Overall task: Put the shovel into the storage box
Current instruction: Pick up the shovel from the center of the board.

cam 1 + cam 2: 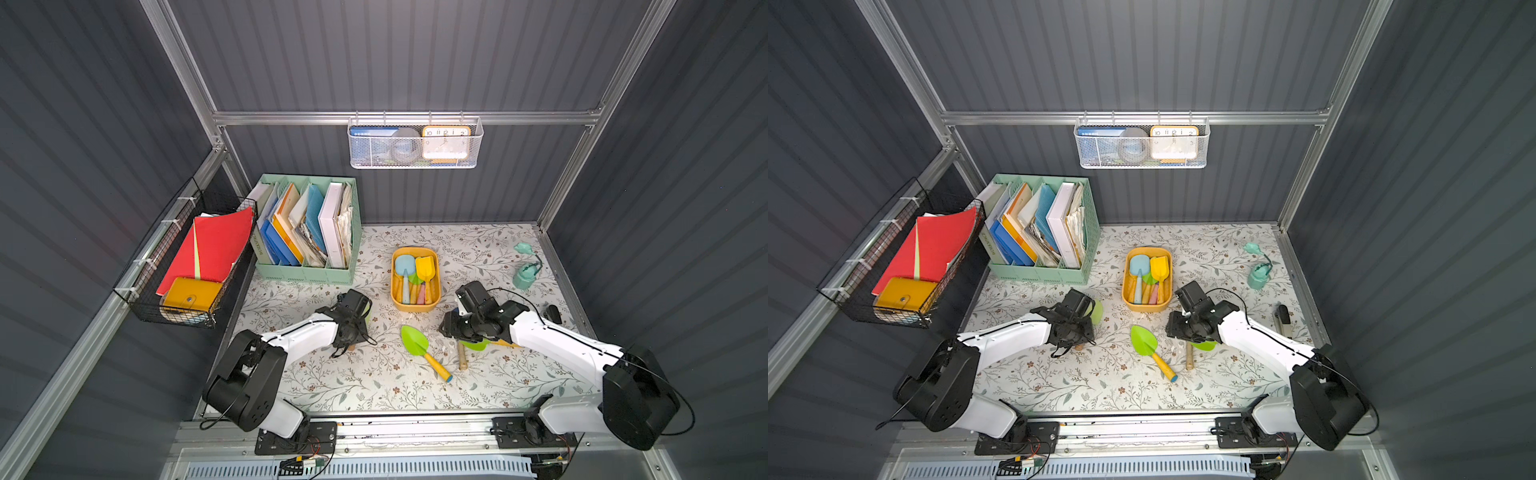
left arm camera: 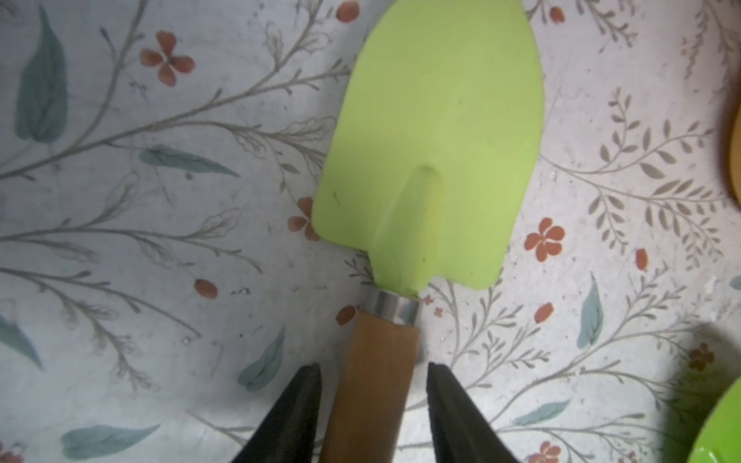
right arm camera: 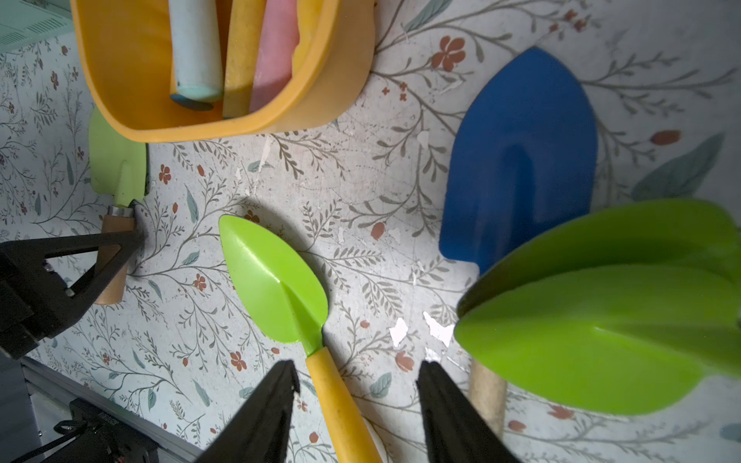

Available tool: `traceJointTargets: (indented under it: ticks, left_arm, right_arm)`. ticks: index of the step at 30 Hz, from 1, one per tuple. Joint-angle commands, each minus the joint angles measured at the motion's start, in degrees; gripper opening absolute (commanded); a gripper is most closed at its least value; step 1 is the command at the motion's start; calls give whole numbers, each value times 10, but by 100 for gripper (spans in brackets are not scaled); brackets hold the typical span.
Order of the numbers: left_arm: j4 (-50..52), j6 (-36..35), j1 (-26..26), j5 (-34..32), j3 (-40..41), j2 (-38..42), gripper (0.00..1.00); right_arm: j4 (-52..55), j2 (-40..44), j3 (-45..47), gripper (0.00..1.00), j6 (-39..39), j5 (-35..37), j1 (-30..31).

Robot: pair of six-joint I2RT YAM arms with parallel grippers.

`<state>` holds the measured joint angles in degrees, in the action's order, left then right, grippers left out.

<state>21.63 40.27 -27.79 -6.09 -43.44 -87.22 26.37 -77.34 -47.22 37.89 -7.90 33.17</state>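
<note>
A pale green shovel point(image 2: 433, 120) with a wooden handle lies on the flowered table. My left gripper point(image 2: 373, 368) is open, its fingers straddling that handle with a thin gap on each side. In both top views the left wrist point(image 1: 353, 316) hides most of this shovel. My right gripper point(image 3: 357, 366) is open above the table, with the yellow handle of a bright green plastic shovel point(image 1: 415, 340) showing between its fingers. The yellow-orange storage box point(image 1: 432, 305) stands behind the grippers and holds several toy shovels. A blue shovel point(image 3: 521, 160) and another green one point(image 3: 593, 336) lie under the right arm.
A mint-green file organizer point(image 1: 307, 274) stands at the back left. A black wire basket point(image 1: 183, 316) hangs on the left wall and a white mesh basket point(image 1: 415, 164) on the back wall. A teal desk lamp point(image 1: 524, 274) and a black stapler point(image 1: 552, 313) sit at the right.
</note>
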Motion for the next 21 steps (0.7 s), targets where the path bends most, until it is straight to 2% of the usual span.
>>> traceJointTargets:
  ticks: [1,5,11,16,21]
  left_arm:
    - [15,3,-11,-9,-14,-12,42]
    - [14,0,-22,-4,-20,-12,33]
    - [7,-3,-34,9,-29,-4,14]
    - [5,3,-47,17,-42,8,8]
    - [6,11,-53,24,-61,28,6]
  right_arm:
    - [0,5,9,55,5,-3,3]
    - [-1,6,10,55,5,-1,3]
    - [0,10,8,55,5,0,3]
    - [0,15,5,55,4,6,3]
    - [4,15,-1,55,3,7,3]
